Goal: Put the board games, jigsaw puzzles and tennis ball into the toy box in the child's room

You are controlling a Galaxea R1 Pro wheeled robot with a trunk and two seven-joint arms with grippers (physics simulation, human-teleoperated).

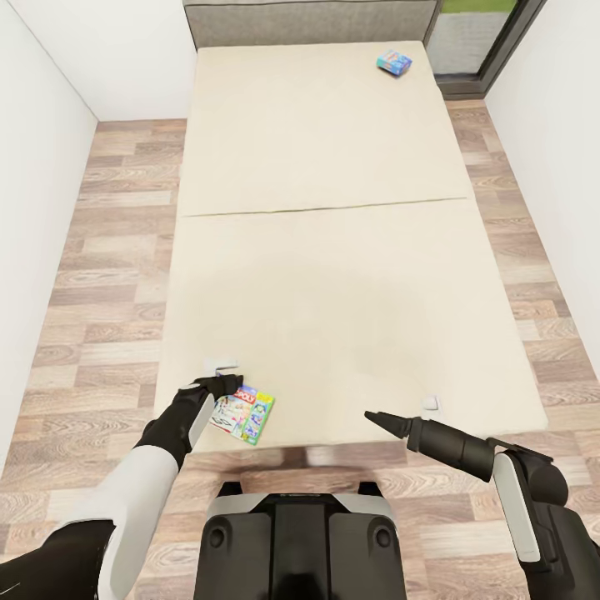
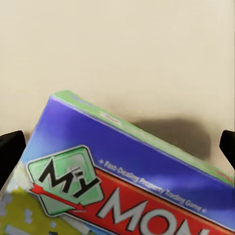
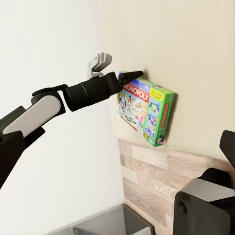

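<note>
On the cream bed (image 1: 333, 275) two board games lie. A green-edged box lettered MONOPOLY (image 1: 244, 415) (image 3: 147, 110) (image 2: 122, 191) rests near the bed's front left edge. A small blue box (image 1: 393, 62) lies far off by the headboard. My left gripper (image 1: 220, 384) (image 3: 129, 76) is open at the Monopoly box's far left corner. In the left wrist view its dark fingertips (image 2: 10, 152) stand wide apart either side of the box's upper edge. My right gripper (image 1: 373, 416) hovers over the bed's front edge to the right, open and holding nothing.
White walls close in on both sides with strips of wood floor (image 1: 100, 275) along the bed. A grey headboard (image 1: 308, 21) and a glass door (image 1: 483, 37) are at the far end. Small white brackets (image 1: 223, 365) (image 1: 430, 404) sit on my arms by the grippers.
</note>
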